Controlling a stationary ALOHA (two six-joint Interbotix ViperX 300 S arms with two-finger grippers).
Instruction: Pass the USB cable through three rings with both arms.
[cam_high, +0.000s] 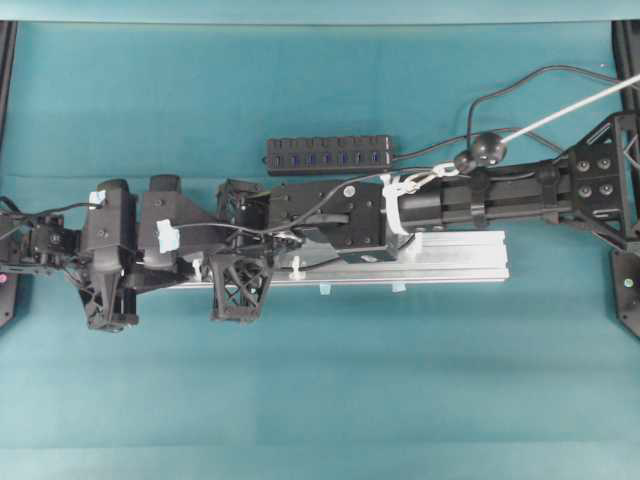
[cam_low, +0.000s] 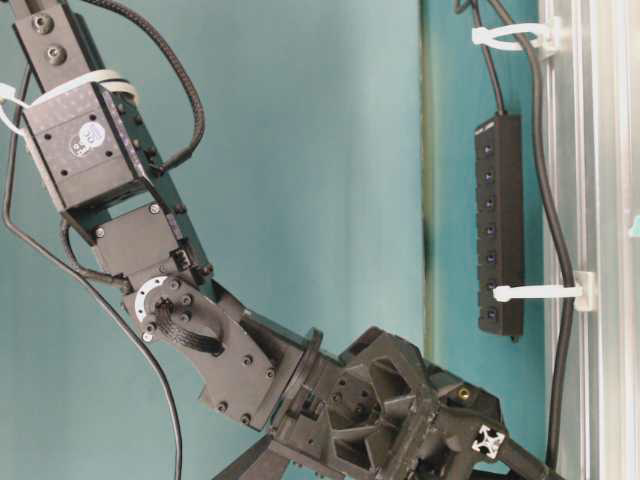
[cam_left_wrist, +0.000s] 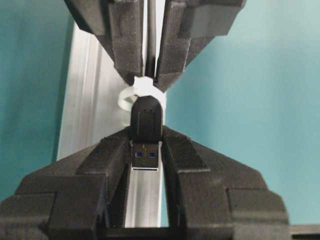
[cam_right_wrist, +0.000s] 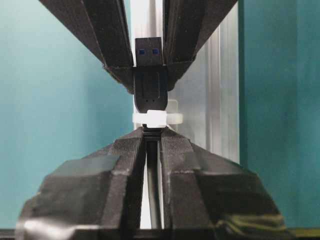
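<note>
Plug at the ring, both grippers meeting

My right gripper (cam_right_wrist: 151, 137) pinches the USB cable (cam_left_wrist: 146, 117) behind a ring (cam_left_wrist: 136, 92); my left gripper (cam_left_wrist: 146, 145) seems clamped on its plug.

No readable text is showing anywhere.
A round white sticker (cam_low: 88, 139) is sitting on the arm's black housing (cam_low: 85, 125) in the table-level view, but its print is too small to make out; the multi-port hub (cam_high: 329, 155) is showing only blue ports, no legible markings.
</note>
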